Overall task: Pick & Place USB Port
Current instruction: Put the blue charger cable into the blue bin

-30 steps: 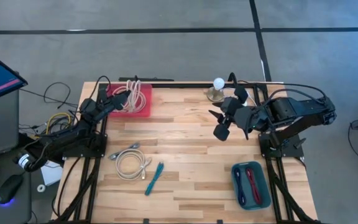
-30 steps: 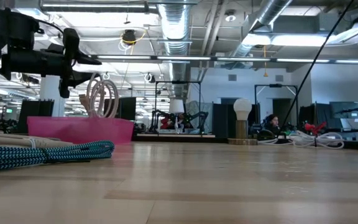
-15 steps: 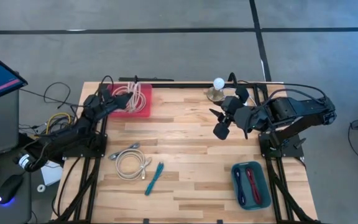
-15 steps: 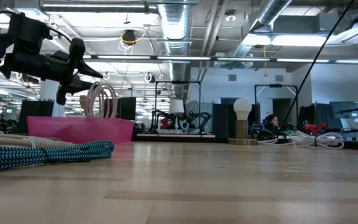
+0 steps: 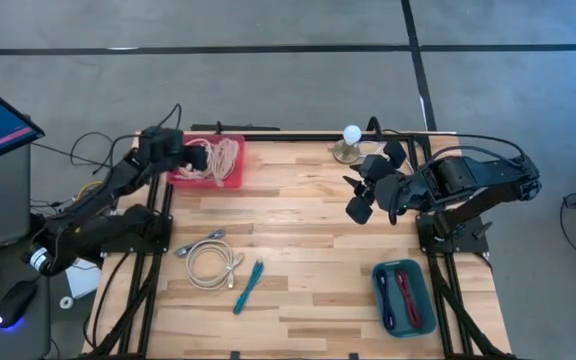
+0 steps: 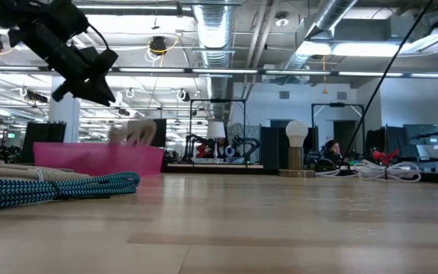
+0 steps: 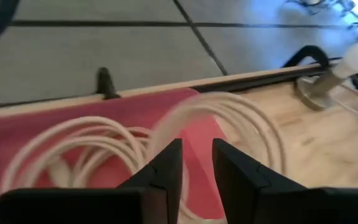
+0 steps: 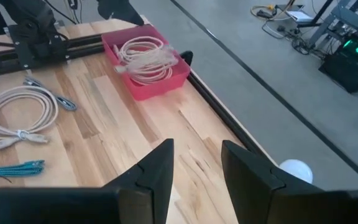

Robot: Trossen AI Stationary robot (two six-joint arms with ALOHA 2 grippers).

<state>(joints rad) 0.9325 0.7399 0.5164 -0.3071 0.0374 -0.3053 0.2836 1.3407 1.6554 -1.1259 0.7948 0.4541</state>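
A pink bin [image 5: 236, 180] sits at the table's far left [image 6: 90, 158]. A white cable coil [image 5: 216, 157] lies inside it, blurred in the low view [image 6: 135, 133] and in the left wrist view [image 7: 241, 124]. My left gripper [image 5: 176, 150] is slightly open above the bin's left end, raised and tipped downward [image 6: 101, 87], its fingers [image 7: 166, 168] clear of the coil. My right gripper [image 5: 352, 198] hovers open over the table's right half [image 8: 197, 162], touching nothing.
A second white cable coil [image 5: 211, 263] and a teal braided cable [image 5: 248, 285] lie on the near left part of the table. A teal tray [image 5: 378, 290] holding red and black cables sits at the near right. A small globe lamp [image 5: 350, 140] stands at the far edge.
My left gripper has let go of the white coil, which it held upright over the pink bin; the coil has dropped into the bin. The gripper has drawn back toward the table's left and far edges and tipped downward.
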